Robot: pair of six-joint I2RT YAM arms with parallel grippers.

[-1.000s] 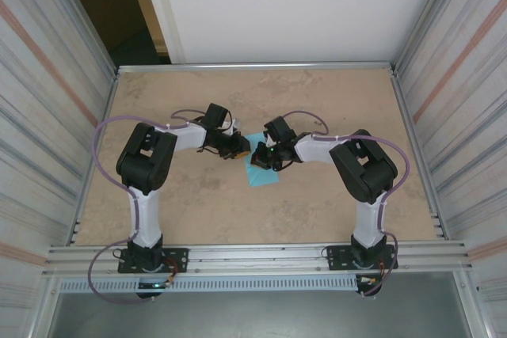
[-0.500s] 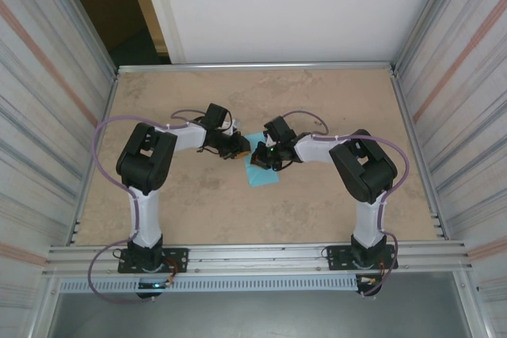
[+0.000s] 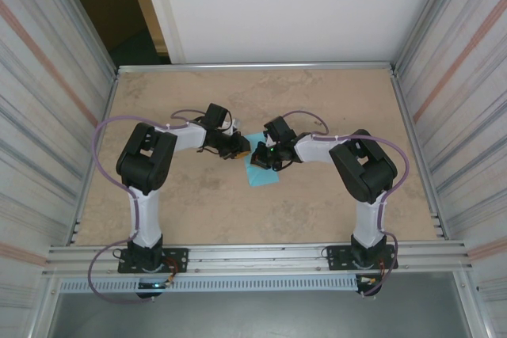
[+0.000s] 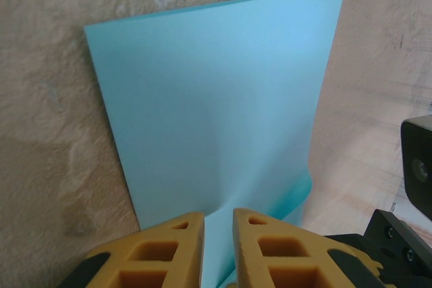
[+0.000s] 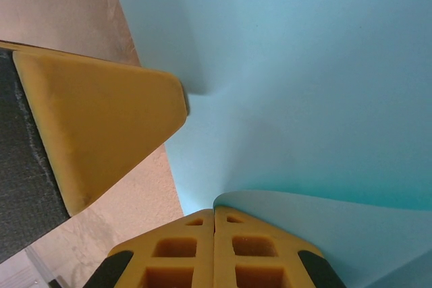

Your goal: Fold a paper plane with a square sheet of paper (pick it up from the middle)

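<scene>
- The thin light-blue square sheet of paper (image 4: 216,112) lies mid-table on the mottled beige tabletop (image 3: 317,100).
- The left gripper (image 4: 217,247) is slightly open at its left side.
- The right gripper (image 5: 214,247), fingers pressed together, clamps a curled-up corner.

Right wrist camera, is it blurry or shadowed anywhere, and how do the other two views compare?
Right wrist view: the blue paper is soft and close, with a shadow beside the other arm's yellow finger. Left wrist view: sharper, paper edges crisp, table grain visible, mild shading low on the sheet. Top view: even light, no glare, small detail lost.
</scene>
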